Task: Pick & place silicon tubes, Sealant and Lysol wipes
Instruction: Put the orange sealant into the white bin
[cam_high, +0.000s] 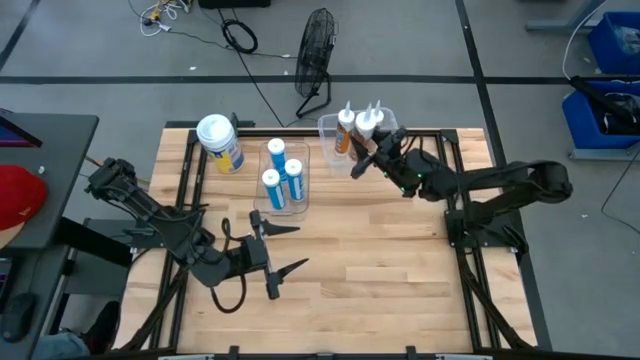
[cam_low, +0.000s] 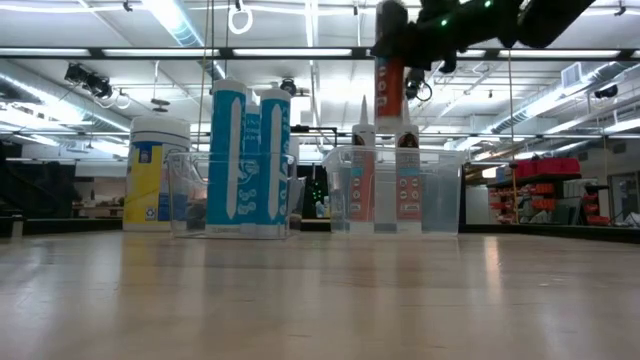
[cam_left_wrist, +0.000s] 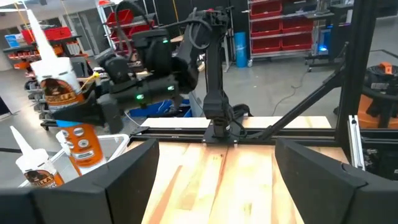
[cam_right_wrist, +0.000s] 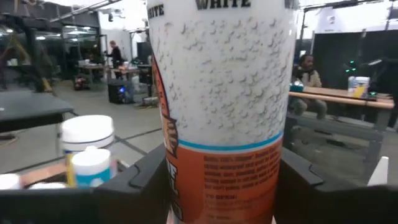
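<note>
High view is showing the right gripper (cam_high: 362, 160) clamped on a sealant tube (cam_high: 357, 158) over the clear bin (cam_high: 327, 132) at the table's (cam_high: 380, 280) far edge. In the right wrist view that tube (cam_right_wrist: 224, 106) is filling the picture between the two dark fingers (cam_right_wrist: 140, 180) — "WHITE" is reading across its top, and a blue line is parting the white body from an orange band of small print too fine to read. In the low view the held tube (cam_low: 389, 85) is hanging upright above the bin (cam_low: 440, 195), its long axis vertical; which way its nozzle is pointing cannot be told there.

Two more sealant tubes (cam_high: 370, 122) are standing in that bin, white nozzles pointing up. Their orange labels are carrying a dark round emblem in the left wrist view, the wording unreadable.

Three slim blue-and-white silicone tubes (cam_high: 283, 170) are standing upright in a second clear tray (cam_high: 300, 208), nearer the table's middle.

One Lysol wipes canister (cam_high: 222, 143) — white lid, yellow-and-blue label, no word legible — is standing upright on the table just left of that tray.

Over the left-middle of the table, the left gripper (cam_high: 283, 250) is hovering with its fingers apart, holding nothing.
</note>
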